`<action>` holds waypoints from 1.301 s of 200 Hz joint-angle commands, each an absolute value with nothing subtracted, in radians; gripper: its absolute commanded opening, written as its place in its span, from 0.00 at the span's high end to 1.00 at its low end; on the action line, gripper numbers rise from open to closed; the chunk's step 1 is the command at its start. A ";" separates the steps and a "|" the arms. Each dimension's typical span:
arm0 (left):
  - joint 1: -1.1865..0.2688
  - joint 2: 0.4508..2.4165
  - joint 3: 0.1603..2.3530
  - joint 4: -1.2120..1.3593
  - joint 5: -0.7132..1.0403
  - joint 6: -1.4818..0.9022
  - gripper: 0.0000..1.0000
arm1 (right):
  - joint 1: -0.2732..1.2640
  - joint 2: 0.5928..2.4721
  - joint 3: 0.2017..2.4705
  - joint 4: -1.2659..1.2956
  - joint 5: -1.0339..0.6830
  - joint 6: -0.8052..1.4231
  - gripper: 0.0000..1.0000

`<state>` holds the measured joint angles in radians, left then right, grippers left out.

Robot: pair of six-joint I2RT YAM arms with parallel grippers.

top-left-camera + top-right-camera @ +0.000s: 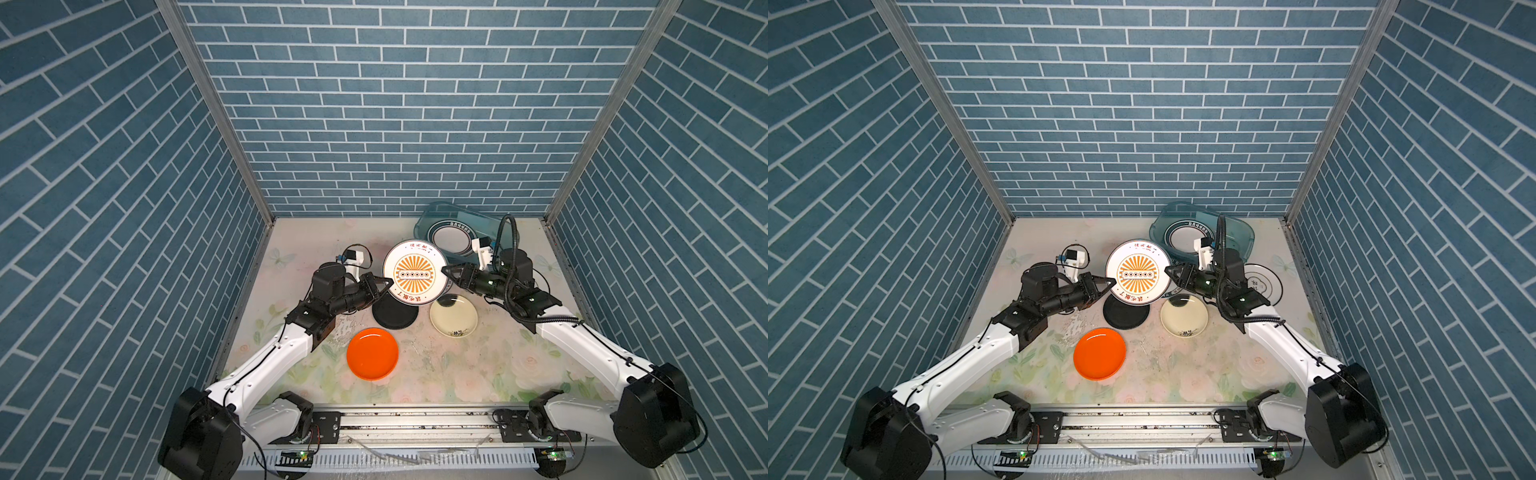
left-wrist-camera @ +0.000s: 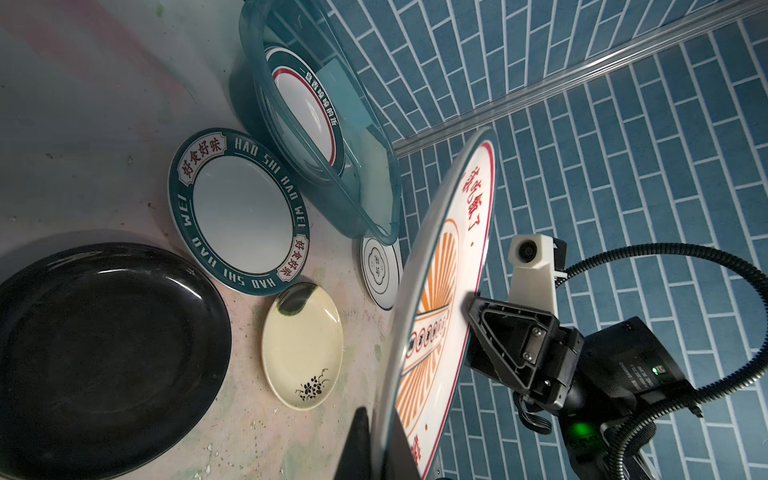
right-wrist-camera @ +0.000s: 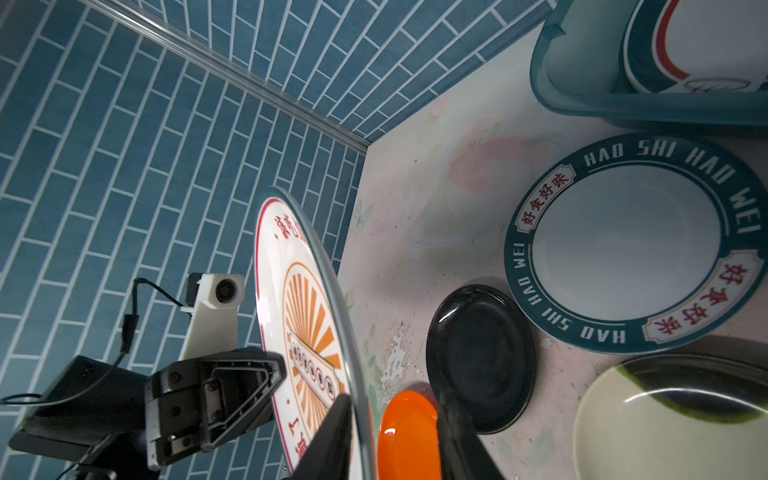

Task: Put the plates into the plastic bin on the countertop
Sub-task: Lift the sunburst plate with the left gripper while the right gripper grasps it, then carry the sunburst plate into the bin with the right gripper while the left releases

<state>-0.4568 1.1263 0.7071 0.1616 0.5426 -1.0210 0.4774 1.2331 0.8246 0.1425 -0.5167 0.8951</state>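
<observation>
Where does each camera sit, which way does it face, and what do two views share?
Top views: high above the front rail, facing down onto the countertop; both arms show.
Left wrist: behind the left end effector, facing the right end effector across the raised plate; own fingertips show.
Right wrist: mirrored, facing the left end effector; own fingertips show.
Shared: both wrist views see the black plate and bin.

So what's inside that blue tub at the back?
A white plate with a teal and red rim lies in the plastic bin. Anything stacked beneath it is hidden, and the right arm covers part of the bin.
</observation>
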 commanded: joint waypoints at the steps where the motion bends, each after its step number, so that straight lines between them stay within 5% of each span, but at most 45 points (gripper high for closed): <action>1: -0.464 1.129 0.729 0.230 0.559 -1.012 1.00 | 0.482 1.243 0.851 0.184 -0.500 0.917 0.80; 15: -0.464 1.135 0.727 0.224 0.552 -1.017 1.00 | 0.482 1.247 0.853 0.185 -0.494 0.928 1.00; 66: -0.464 1.164 0.787 0.149 0.542 -0.966 0.89 | 0.481 1.249 0.871 0.168 -0.431 0.972 1.00; 77: -0.463 1.180 0.816 0.120 0.544 -0.940 0.64 | 0.479 1.256 0.892 0.151 -0.414 0.970 1.00; 87: -0.461 1.200 0.846 0.088 0.546 -0.917 0.28 | 0.479 1.264 0.917 0.133 -0.400 0.969 1.00; 107: -0.453 1.239 0.903 0.047 0.551 -0.875 0.01 | 0.467 1.288 0.977 0.089 -0.370 0.972 1.00; 260: -0.295 1.357 1.026 0.073 0.545 -0.853 0.00 | 0.165 1.515 1.310 -0.184 -0.318 0.817 1.00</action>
